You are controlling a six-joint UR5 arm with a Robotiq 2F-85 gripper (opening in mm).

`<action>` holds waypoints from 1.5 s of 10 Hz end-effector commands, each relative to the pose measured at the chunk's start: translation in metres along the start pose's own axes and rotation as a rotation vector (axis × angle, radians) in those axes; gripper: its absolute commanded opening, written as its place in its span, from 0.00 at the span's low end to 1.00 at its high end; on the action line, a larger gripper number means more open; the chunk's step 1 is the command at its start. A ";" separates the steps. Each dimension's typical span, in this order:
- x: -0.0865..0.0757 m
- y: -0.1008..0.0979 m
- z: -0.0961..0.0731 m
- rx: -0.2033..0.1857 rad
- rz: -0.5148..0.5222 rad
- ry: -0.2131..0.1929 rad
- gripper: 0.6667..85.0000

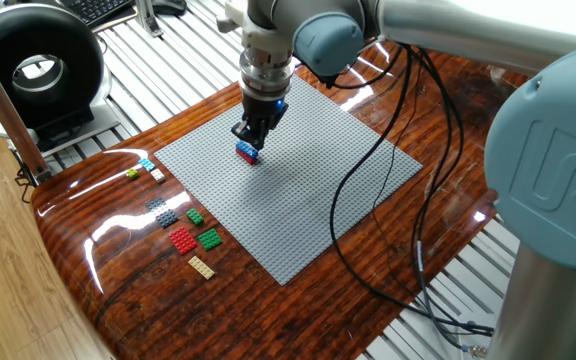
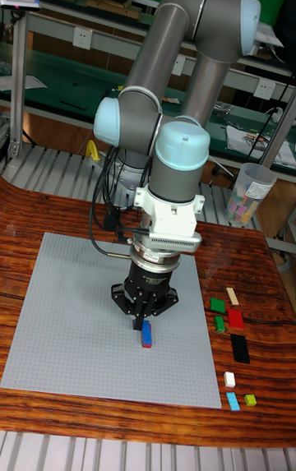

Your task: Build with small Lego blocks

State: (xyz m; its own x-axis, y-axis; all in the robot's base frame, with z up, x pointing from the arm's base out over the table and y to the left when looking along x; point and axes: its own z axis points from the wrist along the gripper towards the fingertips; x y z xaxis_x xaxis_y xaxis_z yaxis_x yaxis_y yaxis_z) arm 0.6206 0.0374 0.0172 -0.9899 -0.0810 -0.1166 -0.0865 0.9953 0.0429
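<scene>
Hovering low over the grey baseplate [image 1: 298, 190], the gripper [image 1: 250, 139] hangs just beside one end of a small blue-and-red brick stack [image 1: 247, 152], its fingertips close to the blue brick. Whether the fingers are touching the stack or merely poised beside it cannot be told: in the tall fixed view the gripper [image 2: 144, 319] shows dark fingers drawn close together beside the stack [image 2: 146, 334], but the contact itself is too small to read.

Doing this step well probably means keeping the tool vertical and centred on the stack, so that any push seats the studs squarely instead of tipping the bricks; a sideways nudge could shear the upper brick off the lower one. The baseplate lies loose on the wooden table [image 1: 118, 290], so a gentle, straight approach looks wise.

The loose supply lies well apart from the gripper, off the plate's edge: a red plate [image 1: 182, 240], green pieces [image 1: 209, 238], a tan plate [image 1: 201, 266], dark grey pieces [image 1: 163, 213], and tiny cyan, yellow-green and white bits [image 1: 145, 168].

Stud alignment beneath the stack is hidden, and how many layers it holds is hard to make out. Black cables [image 1: 388, 180] trail beside the arm across the plate's far side.
</scene>
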 end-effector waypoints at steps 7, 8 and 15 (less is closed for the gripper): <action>-0.004 0.007 -0.002 -0.009 0.022 0.000 0.01; -0.005 0.008 -0.003 -0.008 0.023 0.000 0.01; -0.004 -0.001 -0.009 -0.011 0.001 0.003 0.01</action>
State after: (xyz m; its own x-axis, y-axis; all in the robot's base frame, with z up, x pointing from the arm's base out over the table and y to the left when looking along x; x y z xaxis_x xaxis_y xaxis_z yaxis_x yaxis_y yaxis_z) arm 0.6224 0.0380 0.0230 -0.9905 -0.0820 -0.1106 -0.0871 0.9953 0.0426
